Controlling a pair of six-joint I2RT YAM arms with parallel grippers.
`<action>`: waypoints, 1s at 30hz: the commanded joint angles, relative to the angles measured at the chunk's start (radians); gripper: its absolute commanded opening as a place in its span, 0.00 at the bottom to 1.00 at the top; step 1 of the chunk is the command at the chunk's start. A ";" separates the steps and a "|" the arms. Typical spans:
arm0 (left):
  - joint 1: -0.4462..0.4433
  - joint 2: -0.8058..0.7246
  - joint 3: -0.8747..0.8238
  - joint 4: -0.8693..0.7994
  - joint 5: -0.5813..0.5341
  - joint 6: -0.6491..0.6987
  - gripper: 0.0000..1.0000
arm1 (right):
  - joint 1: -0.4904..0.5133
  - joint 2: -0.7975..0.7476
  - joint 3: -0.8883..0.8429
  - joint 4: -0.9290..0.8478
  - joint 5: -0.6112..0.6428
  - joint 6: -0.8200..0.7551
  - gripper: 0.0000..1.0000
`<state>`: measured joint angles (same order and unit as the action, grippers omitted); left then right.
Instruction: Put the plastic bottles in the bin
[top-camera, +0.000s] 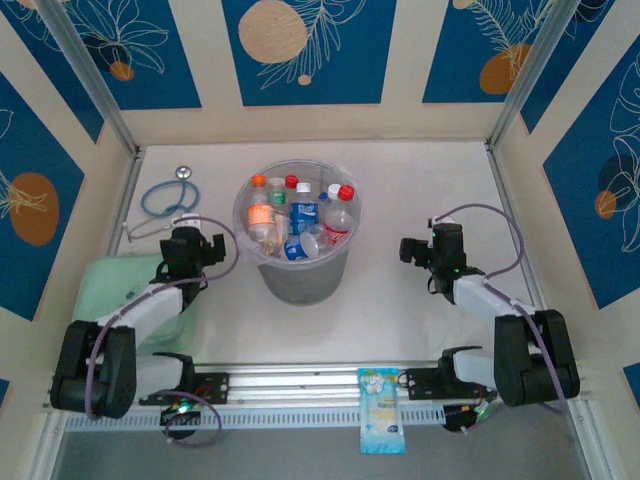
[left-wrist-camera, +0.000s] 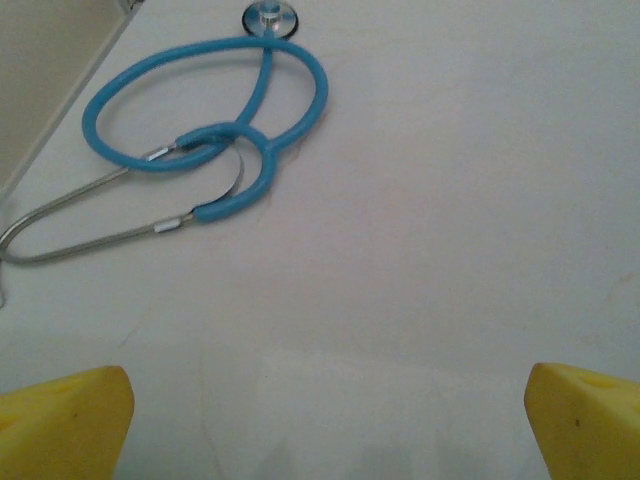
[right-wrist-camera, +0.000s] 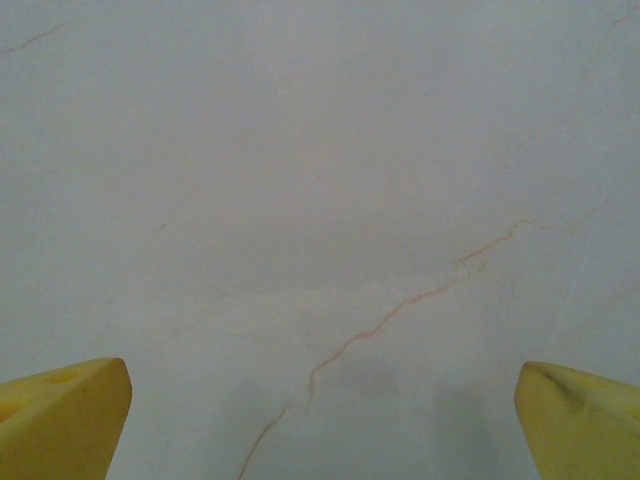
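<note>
Top view: large round translucent grey-white plastic bin (top-camera: 300, 282) stands upright mid-counter, between the two arms. Small clear plastic bottles with red, blue, orange and white labels and coloured caps (top-camera: 300, 215) all lie or stand inside it, packed together.

Left arm: elbow folded back near its base, white forearm angled forward over the pale green flat pad (top-camera: 115, 275). Left pincer (top-camera: 188, 232) sits just left of the bin, apart from it, pointing toward the far wall. Left wrist view: left pincer (left-wrist-camera: 325, 420) spread wide, yellow fingertips (left-wrist-camera: 60, 420) at the frame corners, bare counter between them. A blue-tubed stethoscope with metal earpieces (left-wrist-camera: 266, 48) lies coiled ahead.

Right arm: same folded pose, mirrored. Right pincer (top-camera: 440, 232) well to the right of the bin. Right wrist view: right pincer (right-wrist-camera: 320, 420) spread wide, gripping nothing, above the pale veined counter (right-wrist-camera: 320, 200).

Flat blue-and-white packet (top-camera: 382, 410) lies across the near rail between the bases.
</note>
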<state>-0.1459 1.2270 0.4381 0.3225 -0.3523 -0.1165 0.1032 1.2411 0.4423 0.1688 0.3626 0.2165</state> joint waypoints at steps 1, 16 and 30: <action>0.009 0.048 -0.027 0.235 0.011 0.046 1.00 | -0.007 0.017 -0.010 0.226 -0.028 -0.008 0.99; 0.034 0.293 -0.045 0.537 0.110 0.143 1.00 | -0.051 0.216 -0.134 0.771 -0.184 -0.142 0.99; 0.034 0.342 -0.081 0.665 0.124 0.158 1.00 | -0.066 0.282 -0.049 0.685 -0.074 -0.078 0.99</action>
<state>-0.1261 1.5593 0.3721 0.9421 -0.2390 0.0437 0.0505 1.5345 0.3740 0.8623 0.2737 0.1158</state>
